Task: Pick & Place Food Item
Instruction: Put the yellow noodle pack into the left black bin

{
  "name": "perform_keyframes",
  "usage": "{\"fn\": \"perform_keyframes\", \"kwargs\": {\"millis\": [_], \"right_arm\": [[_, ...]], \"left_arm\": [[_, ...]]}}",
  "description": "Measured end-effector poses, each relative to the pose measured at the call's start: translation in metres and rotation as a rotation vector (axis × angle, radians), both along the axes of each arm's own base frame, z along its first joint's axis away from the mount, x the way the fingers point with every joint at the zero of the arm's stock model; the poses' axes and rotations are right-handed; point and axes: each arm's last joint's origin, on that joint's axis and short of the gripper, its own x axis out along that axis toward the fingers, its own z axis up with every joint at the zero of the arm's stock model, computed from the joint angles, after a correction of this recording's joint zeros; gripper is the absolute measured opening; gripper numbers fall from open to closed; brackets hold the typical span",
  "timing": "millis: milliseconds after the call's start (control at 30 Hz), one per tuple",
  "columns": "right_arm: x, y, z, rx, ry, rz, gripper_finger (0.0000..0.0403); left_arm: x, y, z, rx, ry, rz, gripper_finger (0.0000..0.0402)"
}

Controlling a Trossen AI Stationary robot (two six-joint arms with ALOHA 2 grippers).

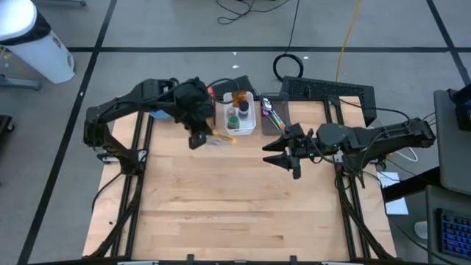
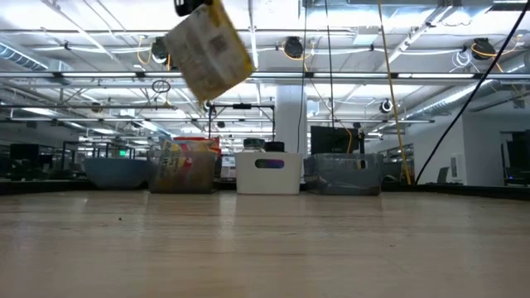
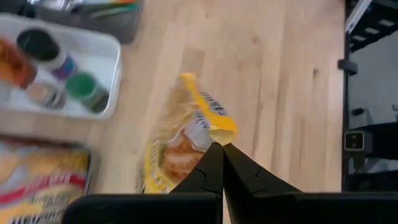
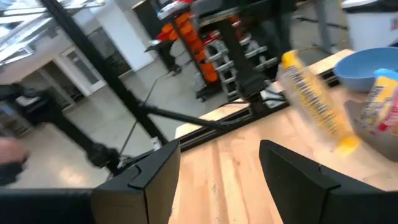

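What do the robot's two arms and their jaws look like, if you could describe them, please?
Both the left arm and the right arm are dark, jointed and slim, with bulkier black wrist housings. Each ends in two flat, black, wedge-shaped jaws. The right arm's wrist shows a small green light.

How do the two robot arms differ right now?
The left gripper has its jaws shut on a yellow snack packet, holding it above the table; the right gripper holds nothing, its jaws open. The left one is beside the white bin; the right is mid-table. Both are dark, two-fingered.
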Motion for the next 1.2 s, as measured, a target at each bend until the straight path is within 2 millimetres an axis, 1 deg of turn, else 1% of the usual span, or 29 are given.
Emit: {"fn": "perform_keyframes", "kwargs": {"millis": [167,333,533,667,767,1000,1200], "right_arm": [[0.000,0.000,-0.001,-0.011,0.007,0.039,0.0213],[-0.001,0.001,-0.003,-0.010,0.030,0.090,0.0212],[-0.002,0.002,-0.008,-0.040,0.084,0.120,0.0212],[-0.002,0.000,-0.010,-0.060,0.104,0.112,0.0212],[-0.001,-0.005,-0.010,-0.064,0.101,0.090,0.0212],[0.001,-0.020,-0.010,-0.038,0.098,0.003,0.0212],[0.001,-0.029,-0.010,-0.028,0.101,-0.037,0.0212]], "left_arm": [[-0.014,0.013,-0.006,-0.020,0.128,0.049,0.0000],[-0.030,0.022,-0.011,-0.041,0.263,0.092,0.0000],[-0.033,0.032,-0.011,-0.046,0.266,0.138,0.0000],[-0.033,0.042,-0.014,-0.024,0.274,0.128,0.0000],[-0.035,0.054,-0.016,-0.006,0.276,0.120,0.0000],[-0.050,0.084,-0.017,0.040,0.273,0.126,0.0000],[-0.059,0.099,-0.017,0.107,0.291,0.120,0.0000]]}}
